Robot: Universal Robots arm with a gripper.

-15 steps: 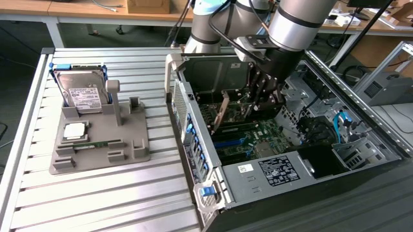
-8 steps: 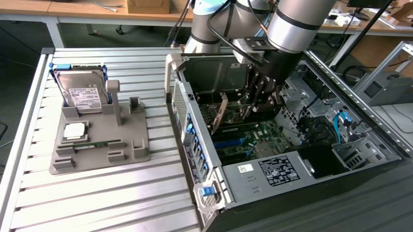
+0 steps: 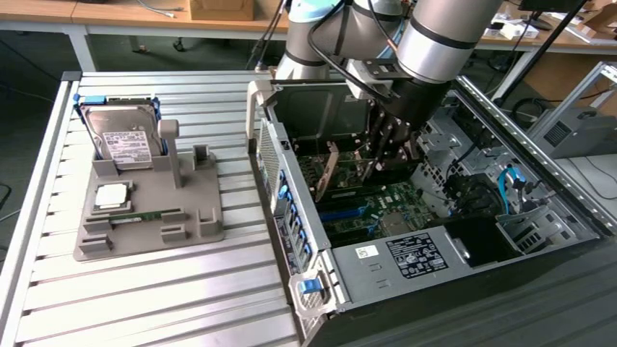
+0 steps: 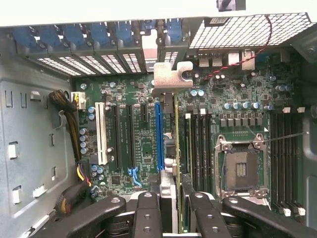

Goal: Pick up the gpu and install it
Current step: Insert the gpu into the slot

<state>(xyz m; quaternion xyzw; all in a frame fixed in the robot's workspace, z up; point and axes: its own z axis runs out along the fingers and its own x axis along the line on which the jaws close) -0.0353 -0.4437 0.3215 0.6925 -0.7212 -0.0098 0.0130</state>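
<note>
My arm (image 3: 438, 36) is built of thick silver-grey tubes with pale blue caps at the joints and a black band near the wrist. A black cable loops along its side past a dark, boxy wrist block. My gripper (image 4: 168, 210) is matte black, its two fingers (image 4: 147, 213) flanked by rounded linkage bars, each set with small round screws.

green motherboard (image 4: 143, 148) with one blue slot (image 4: 158, 134), white slot (image 4: 101, 134); grey plastic tray (image 3: 144, 217), silver ribbed table (image 3: 144, 289), black gripper fingers (image 4: 147, 213)
</note>
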